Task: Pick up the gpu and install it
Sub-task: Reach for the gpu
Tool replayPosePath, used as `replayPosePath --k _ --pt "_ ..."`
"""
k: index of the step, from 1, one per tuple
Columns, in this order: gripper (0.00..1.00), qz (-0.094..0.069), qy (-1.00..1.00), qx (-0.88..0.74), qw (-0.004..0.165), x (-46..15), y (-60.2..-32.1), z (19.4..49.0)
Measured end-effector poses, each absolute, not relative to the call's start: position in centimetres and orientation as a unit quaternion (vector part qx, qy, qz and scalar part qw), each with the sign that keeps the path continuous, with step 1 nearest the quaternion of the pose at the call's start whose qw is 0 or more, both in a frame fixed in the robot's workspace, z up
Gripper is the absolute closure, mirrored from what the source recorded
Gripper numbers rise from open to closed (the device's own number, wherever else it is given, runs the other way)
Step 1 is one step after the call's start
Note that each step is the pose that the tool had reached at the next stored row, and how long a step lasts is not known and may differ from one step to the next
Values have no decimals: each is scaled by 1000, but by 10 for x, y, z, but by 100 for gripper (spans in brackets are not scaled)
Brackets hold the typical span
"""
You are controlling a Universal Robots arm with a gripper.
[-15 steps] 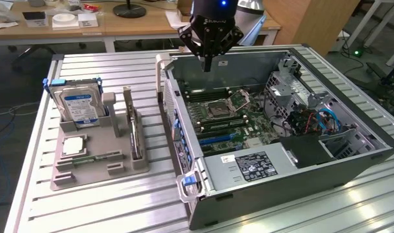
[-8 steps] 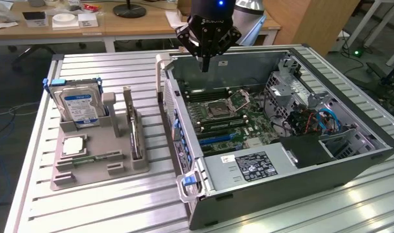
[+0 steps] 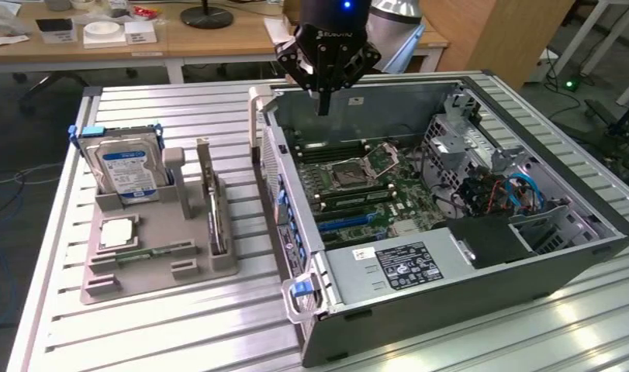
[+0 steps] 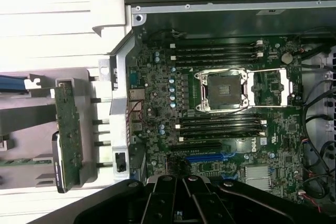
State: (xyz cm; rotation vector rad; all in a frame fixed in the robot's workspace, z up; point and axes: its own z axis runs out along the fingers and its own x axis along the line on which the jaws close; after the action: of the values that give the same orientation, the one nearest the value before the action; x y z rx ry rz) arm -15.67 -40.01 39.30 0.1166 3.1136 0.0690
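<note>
Ribbed metal desk (image 3: 149,333) front and centre, an office with wooden worktops behind it, and the open computer case (image 3: 562,256) lying on its side at the exterior view's right with the motherboard (image 3: 397,194) bare to the camera. The gripper (image 3: 323,108) hangs above the motherboard in that case, and its jaws look pressed together into one dark tip, carrying nothing. Now, the gpu (image 3: 216,213): it is not in the case at all, it stands on its long edge in a slot of the grey fixture tray (image 3: 97,291) just beside the case, on the exterior view's left. From the jaws it lies to the exterior view's left and nearer the camera, lower down, across the case's side wall. Its long axis runs near to far, roughly parallel with that wall. It reads as a thin flat card, dark along the edge, with a pale upright piece at its far end; the wrist view catches a green board face. The hard drive (image 3: 128,170) sits further left in the same tray.
</note>
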Motion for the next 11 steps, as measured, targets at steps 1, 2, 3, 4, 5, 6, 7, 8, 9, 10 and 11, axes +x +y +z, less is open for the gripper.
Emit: replayPosePath --k 1,2,3,4,5,6,7,8,9,10,11 --pt "90 22 999 37 12 -157 -400 393" --pt "90 22 999 37 12 -158 -400 393" --pt "90 22 999 37 12 -159 -400 393" --pt "90 22 999 37 13 -159 -400 393" --pt "90 22 999 37 12 -160 -400 393" --pt "90 22 999 37 12 -160 -400 393" --pt "90 22 999 37 12 -161 -400 393" --pt "90 22 999 37 12 -162 -400 393" --pt "90 22 999 37 12 -162 -400 393" --pt "90 22 999 37 12 -163 -400 393" --pt "90 22 999 37 12 -164 -401 393"
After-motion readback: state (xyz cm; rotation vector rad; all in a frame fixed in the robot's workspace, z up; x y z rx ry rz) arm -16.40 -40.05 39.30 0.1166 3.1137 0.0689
